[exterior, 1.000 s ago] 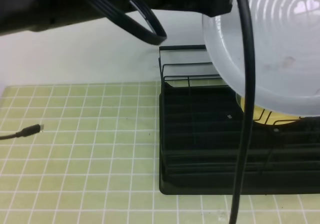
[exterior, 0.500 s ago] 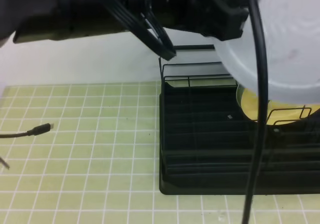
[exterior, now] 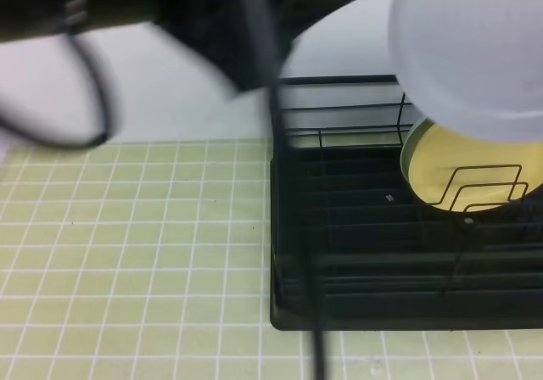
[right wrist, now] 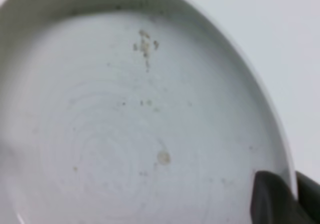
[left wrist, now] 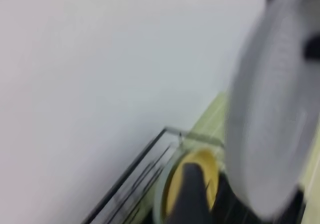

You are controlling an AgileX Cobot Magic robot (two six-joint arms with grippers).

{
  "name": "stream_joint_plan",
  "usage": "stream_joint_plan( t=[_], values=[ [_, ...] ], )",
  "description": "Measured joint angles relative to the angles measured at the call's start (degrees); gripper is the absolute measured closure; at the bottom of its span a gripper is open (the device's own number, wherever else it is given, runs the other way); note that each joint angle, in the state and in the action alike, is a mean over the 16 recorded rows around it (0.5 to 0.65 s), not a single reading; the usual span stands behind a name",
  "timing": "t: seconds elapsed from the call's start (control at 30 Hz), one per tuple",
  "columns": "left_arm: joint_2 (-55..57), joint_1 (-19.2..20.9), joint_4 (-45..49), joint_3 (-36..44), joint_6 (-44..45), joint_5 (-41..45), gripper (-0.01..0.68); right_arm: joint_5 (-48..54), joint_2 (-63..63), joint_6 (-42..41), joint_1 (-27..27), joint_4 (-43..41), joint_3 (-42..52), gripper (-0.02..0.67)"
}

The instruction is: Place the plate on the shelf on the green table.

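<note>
The right gripper (right wrist: 287, 196) pinches the rim of the plate (exterior: 471, 53), held high above the shelf (exterior: 365, 227) and its yellow plate (exterior: 445, 164). The blurred left gripper is, seemingly, off the plate; its opening I cannot tell.

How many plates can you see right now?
2. The round pale grey-blue plate is held in the air above the black wire dish rack; the yellow plate with a pale rim stands in the rack's right side. Others may be hidden behind the raised plate.
</note>
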Motion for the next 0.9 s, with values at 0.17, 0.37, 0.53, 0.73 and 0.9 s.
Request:
stream_joint_plan(
  t=[0.17,0.37,0.53,0.73,0.9],
  values=[
    [-5.1,0.0,9.9,0.1,-3.5,7.1,0.367,-1.3,4.5,-2.9,0.0,-14.1,-5.1,0.629],
    [-11.6,0.0,26.2,2.1,-14.6,15.9,0.581,0.4,12.5,-3.2,0.0,-33.7,-11.2,0.631],
    [-18.3,0.0,39.4,8.7,-26.9,18.0,0.672,2.3,19.7,-3.6,0.1,-46.0,-16.0,0.632],
    [-28.0,0.0,52.0,23.0,-39.2,12.5,0.673,2.4,26.2,-5.3,0.1,-54.4,-20.0,0.633],
    [-35.7,0.0,56.7,35.8,-44.0,4.8,0.673,0.8,29.0,-7.6,0.1,-56.8,-21.5,0.634]
  ],
)
